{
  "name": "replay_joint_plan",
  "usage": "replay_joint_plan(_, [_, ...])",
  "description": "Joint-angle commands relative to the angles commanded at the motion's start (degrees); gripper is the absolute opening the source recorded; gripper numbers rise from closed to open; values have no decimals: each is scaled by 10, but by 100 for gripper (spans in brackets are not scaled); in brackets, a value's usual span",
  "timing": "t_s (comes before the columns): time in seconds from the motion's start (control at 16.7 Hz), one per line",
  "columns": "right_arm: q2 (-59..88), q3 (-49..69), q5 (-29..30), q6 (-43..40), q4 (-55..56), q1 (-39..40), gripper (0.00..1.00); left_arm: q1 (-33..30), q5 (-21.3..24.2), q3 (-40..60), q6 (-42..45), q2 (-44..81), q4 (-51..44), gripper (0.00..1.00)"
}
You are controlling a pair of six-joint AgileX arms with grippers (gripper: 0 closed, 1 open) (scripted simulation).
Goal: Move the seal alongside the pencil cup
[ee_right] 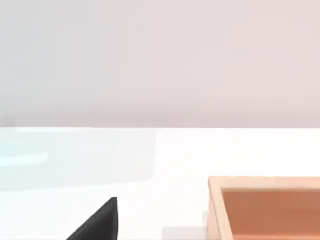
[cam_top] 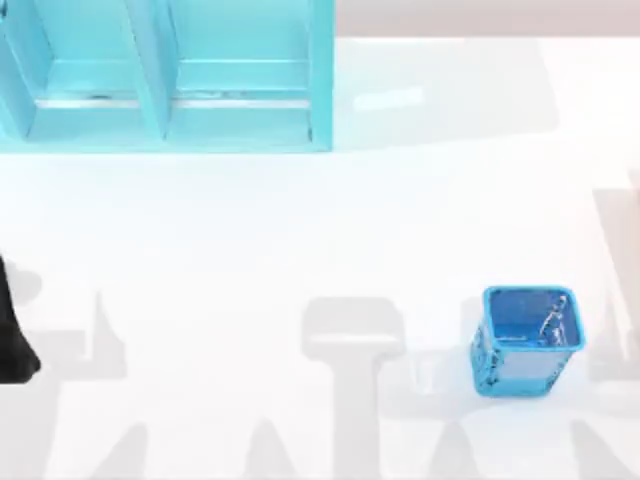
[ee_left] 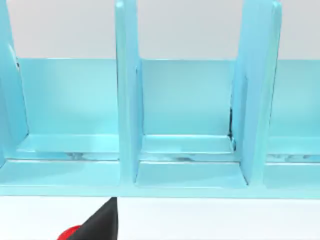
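Observation:
The pencil cup point(cam_top: 524, 340) is a shiny blue square-rimmed cup standing upright at the front right of the white table. In the left wrist view a sliver of the seal's red knob point(ee_left: 69, 233) peeks in at the picture's edge, right beside one black finger point(ee_left: 100, 222) of my left gripper; the rest of the seal is hidden. My left arm point(cam_top: 14, 330) is a dark shape at the table's far left edge. The left gripper stands open and faces the shelf. One black finger point(ee_right: 100, 222) of my open right gripper hangs over bare table.
A large light-turquoise shelf unit point(cam_top: 165, 75) with upright dividers fills the back left of the table and stands close in front of the left wrist camera as the shelf unit point(ee_left: 185, 150). A shallow wooden box point(ee_right: 265, 205) lies near the right gripper.

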Motion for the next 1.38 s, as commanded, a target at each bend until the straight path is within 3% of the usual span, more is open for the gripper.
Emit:
replay_joint_plan(0.24, [0,0,0,0,0,0,100,4,-1,17,3,18,-15,100])
replay_joint_plan(0.48, [0,0,0,0,0,0,100,19,-3,125,18,126,-101,100])
replay_joint_plan(1.38, [0,0,0,0,0,0,100,102,0,829,114,950,-653,100])
